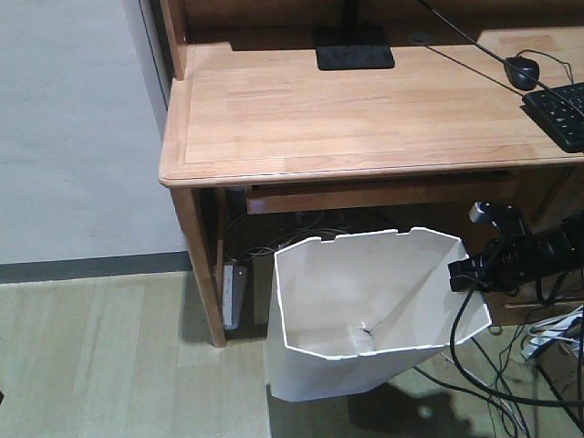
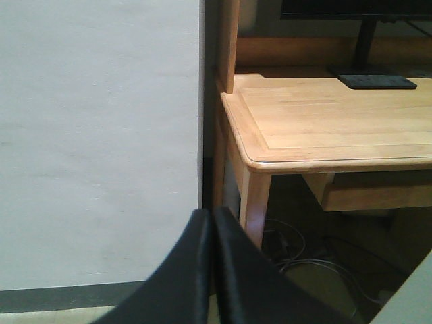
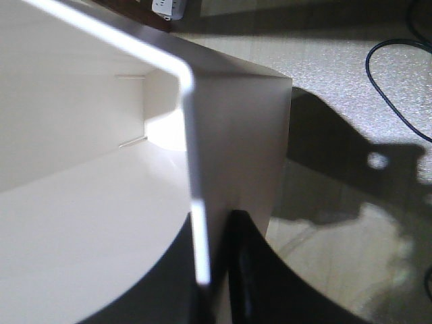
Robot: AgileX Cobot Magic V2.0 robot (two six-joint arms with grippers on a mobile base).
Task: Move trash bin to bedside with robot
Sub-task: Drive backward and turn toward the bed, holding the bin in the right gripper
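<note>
**Right gripper holds the trash bin by its rim, in front of the table**

The white trash bin [image 1: 365, 292] is held above the wooden floor [image 1: 109, 356], just in front of the table [image 1: 347, 100], near the table's left leg. Its back rim reaches under the front edge of the table.

My right gripper [image 1: 461, 274] is closed on the right side of the rim. In the right wrist view the thin wall of the trash bin [image 3: 81, 223] passes between the two black fingers of the gripper [image 3: 212, 270], one finger inside and one outside. Inside the bin I see only its cream walls and the bottom.

My left gripper [image 2: 212, 223] is closed, its fingers [image 2: 189, 270] are pressed together and hold nothing. It points at the pale wall [image 2: 101, 135] and the left corner of the table, well apart from the bin.

On the table are a black monitor stand [image 1: 354, 47], a mouse [image 1: 522, 71] and a keyboard [image 1: 561, 111]. Under the table a power strip [image 1: 233, 294] leans at the leg, and black cables [image 1: 511, 383] lie on the floor to the right of the bin.
</note>
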